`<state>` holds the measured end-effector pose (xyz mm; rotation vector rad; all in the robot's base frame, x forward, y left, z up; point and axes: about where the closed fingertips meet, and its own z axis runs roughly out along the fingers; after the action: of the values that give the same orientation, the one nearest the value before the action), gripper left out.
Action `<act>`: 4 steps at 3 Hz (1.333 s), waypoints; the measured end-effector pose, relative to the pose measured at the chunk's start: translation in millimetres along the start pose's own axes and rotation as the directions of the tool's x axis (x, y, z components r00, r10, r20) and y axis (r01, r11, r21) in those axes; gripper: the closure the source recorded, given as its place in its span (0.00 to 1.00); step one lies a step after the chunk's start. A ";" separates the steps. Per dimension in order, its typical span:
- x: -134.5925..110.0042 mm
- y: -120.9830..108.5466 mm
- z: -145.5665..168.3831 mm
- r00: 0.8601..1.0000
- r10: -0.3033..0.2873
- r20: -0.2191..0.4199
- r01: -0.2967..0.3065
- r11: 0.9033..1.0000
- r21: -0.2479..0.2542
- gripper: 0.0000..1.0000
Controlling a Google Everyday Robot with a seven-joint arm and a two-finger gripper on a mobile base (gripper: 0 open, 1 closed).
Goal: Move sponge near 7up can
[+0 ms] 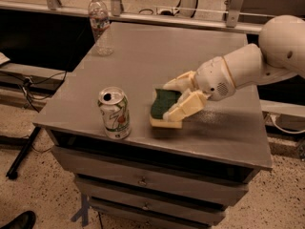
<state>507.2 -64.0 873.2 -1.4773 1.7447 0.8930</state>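
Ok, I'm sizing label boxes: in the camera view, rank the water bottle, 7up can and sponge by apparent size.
1-2. water bottle and 7up can: look alike; bottle stands farther back, so unranked.
3. sponge, smallest, partly hidden by the gripper holding it beside the can.

Warm, dim overhead light; the hand, clamped on the sponge over the bench, casts a soft shadow beneath. A pale sheen lies beside it. Everything looks slightly blurred.

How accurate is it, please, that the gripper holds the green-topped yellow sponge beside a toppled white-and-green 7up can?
One slip: the camera view shows the white-and-green 7up can standing upright. The gripper does hold the green-topped yellow sponge beside it.
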 end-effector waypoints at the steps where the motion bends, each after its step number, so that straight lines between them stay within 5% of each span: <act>1: -3.4 9.0 20.8 1.000 -0.015 -0.003 0.015 0.999 -0.031 0.82; 4: -4.1 12.6 45.2 1.000 -0.013 -0.004 0.013 0.999 -0.041 0.12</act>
<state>498.1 -22.3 853.4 -1.5155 1.7276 0.9245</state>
